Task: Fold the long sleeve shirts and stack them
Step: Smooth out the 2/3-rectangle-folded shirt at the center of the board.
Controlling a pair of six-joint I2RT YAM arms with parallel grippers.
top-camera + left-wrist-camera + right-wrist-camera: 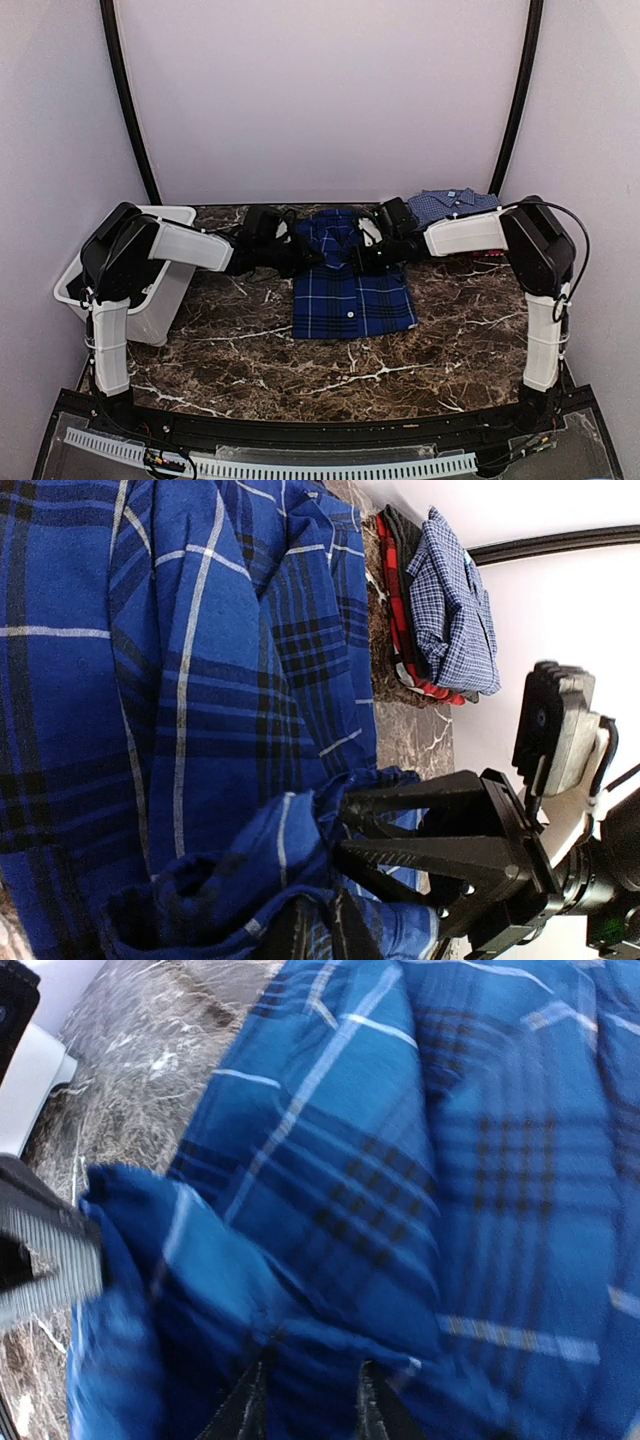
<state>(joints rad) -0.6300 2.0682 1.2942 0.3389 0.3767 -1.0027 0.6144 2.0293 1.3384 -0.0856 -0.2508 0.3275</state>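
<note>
Both arms meet over the upper part of the deep-blue plaid shirt (350, 295), which lies flat in the middle of the frame in the top view, collar end toward the back wall; the job in hand looks like working the cloth there into a fold. The left gripper (306, 258) is pinched tight on a bunched wad of the plaid cloth, seen at the bottom of its wrist view. The right gripper (358, 258), just beside it, has its fingers (370, 1405) a little apart with cloth between them; whether they have a real hold I cannot tell.

To do this well, both pinches should take the same layers at matching height on either side of the shirt's middle, then lift and carry together so the fold line runs straight across. An uneven grab would drag the shirt askew.

The lighter blue fine-check shirt (452, 203) sits folded at the upper right, on top of the red shirt (395, 600) — a stack already begun, well apart from the plaid.

The table (300, 370) is dark brown marble with white veins; a white bin (160, 290) stands at the left edge; pale walls (320, 100) close the cell on three sides.
</note>
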